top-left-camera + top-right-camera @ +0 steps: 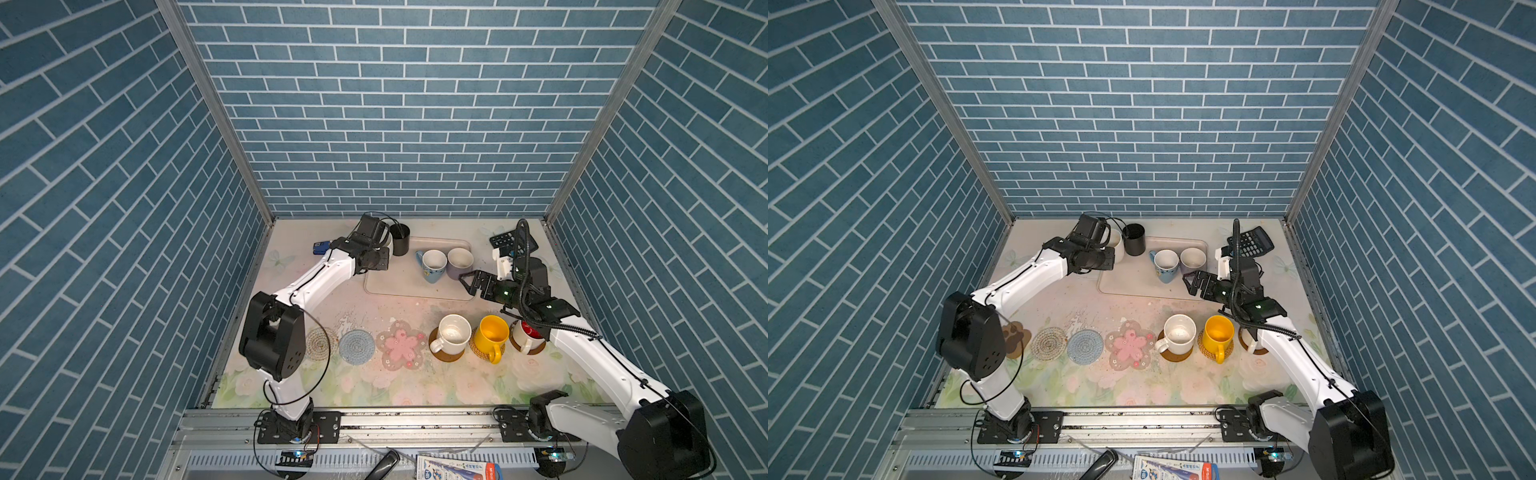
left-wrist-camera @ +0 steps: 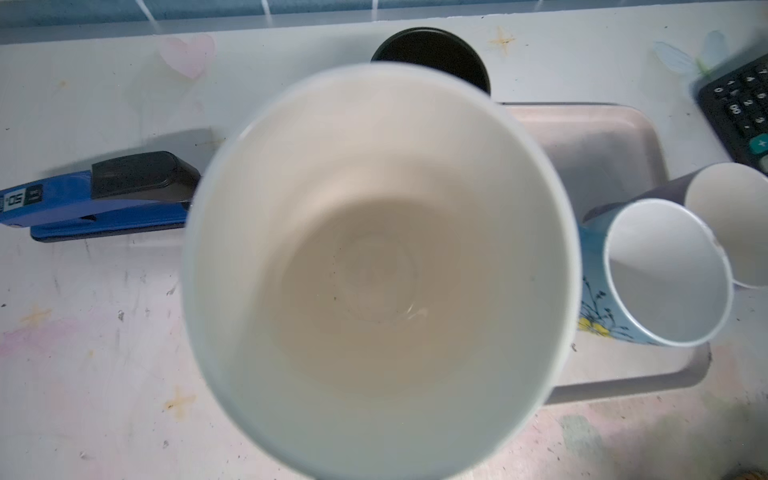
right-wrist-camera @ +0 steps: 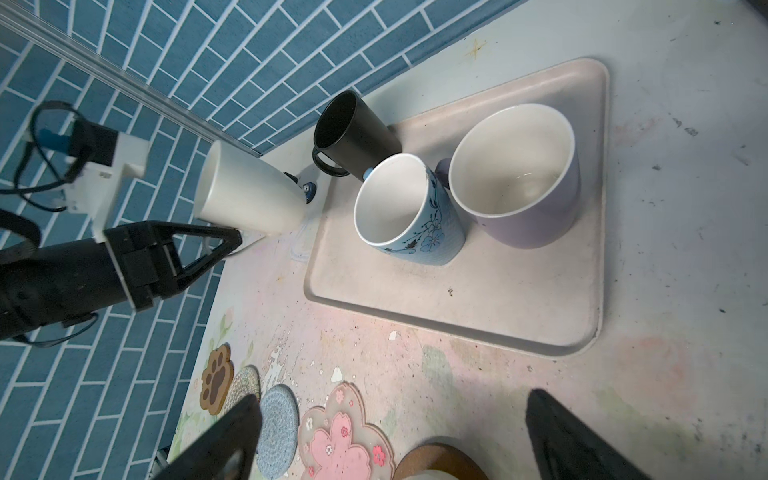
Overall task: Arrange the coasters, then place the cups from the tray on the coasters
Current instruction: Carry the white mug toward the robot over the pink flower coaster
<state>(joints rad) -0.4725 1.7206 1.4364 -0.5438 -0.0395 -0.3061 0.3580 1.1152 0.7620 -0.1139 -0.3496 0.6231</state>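
Three cups stand on coasters in the near row: a plain white mug (image 1: 451, 334) on a brown disc (image 1: 446, 356), the yellow mug (image 1: 492, 334) on a rattan round (image 1: 478, 353), and the red-lined mug (image 1: 523, 338) partly under my right arm. My left claw (image 3: 235, 242) is clamped on the second white mug (image 3: 249, 191), tilted just off the tray (image 1: 415, 286) beside the black mug (image 1: 400, 239). The blue flowered mug (image 1: 432, 266) and lavender mug (image 1: 459, 262) stand side by side on the tray. My right claw (image 1: 466, 284) hangs wide apart, empty, over the tray's near right corner. The pink flower coaster (image 1: 401, 345), blue-grey coaster (image 1: 356, 347), woven coaster (image 1: 320, 343) and paw coaster (image 1: 1015, 336) lie in line on the desk (image 1: 374, 307).
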